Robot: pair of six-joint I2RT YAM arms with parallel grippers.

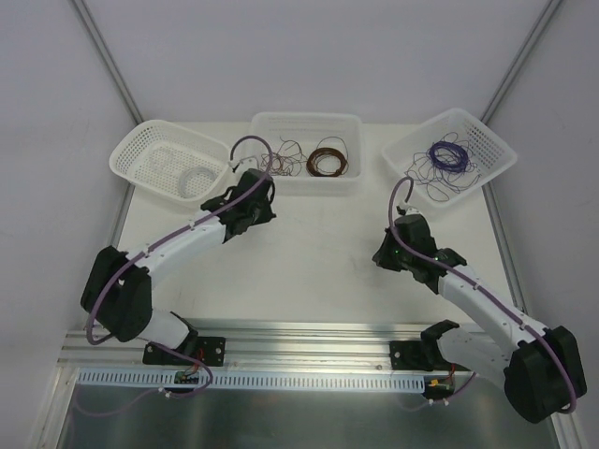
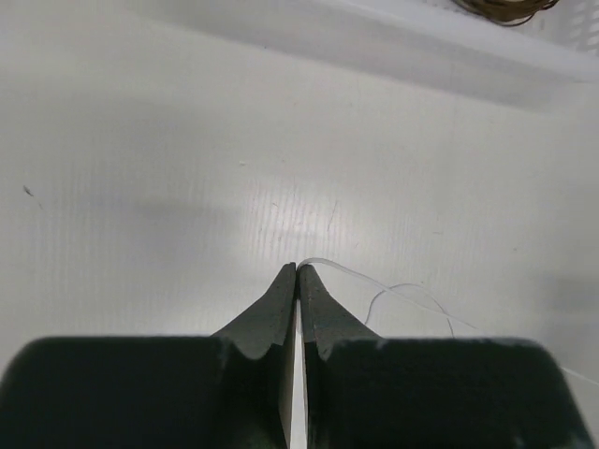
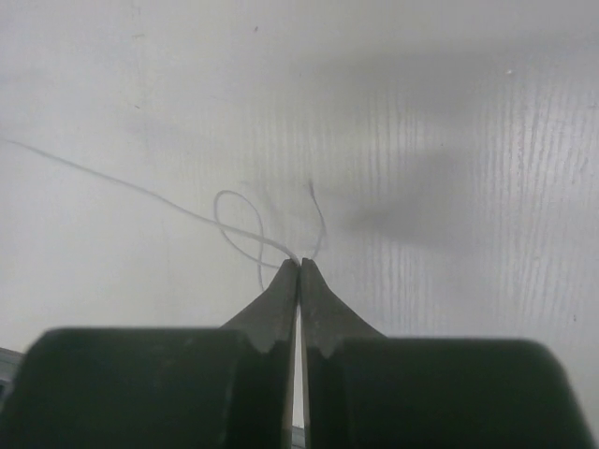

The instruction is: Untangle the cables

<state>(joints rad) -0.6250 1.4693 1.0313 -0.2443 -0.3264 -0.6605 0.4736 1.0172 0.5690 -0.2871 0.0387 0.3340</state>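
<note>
White table [image 1: 318,253] carries all items. L arm [image 1: 178,238] reaches toward far ctr; R arm [image 1: 487,299] is over the table's R half.

Three white plastic baskets sit along the far edge: perforated L basket [image 1: 140,150], solid-walled ctr bin [image 1: 304,120], perforated R basket [image 1: 496,154].

L hand [image 2: 297,269]: fingers fully together, tips pinching a whitish-clear wire strand [image 2: 346,269], near the ctr bin.

R hand [image 3: 299,264]: fingers fully together on a thin whitish wire [image 3: 187,213] that loops beside the tips and runs off across the table. Whether both hands hold one strand: cannot tell.

Round coils: whitish coil [image 1: 195,178] in L basket, brown coil [image 1: 327,162] in ctr bin, purple coil [image 1: 446,154] in R basket.

Clump of fine brown and purple cable strands [image 1: 285,157] lies in ctr bin, beside brown coil.
</note>
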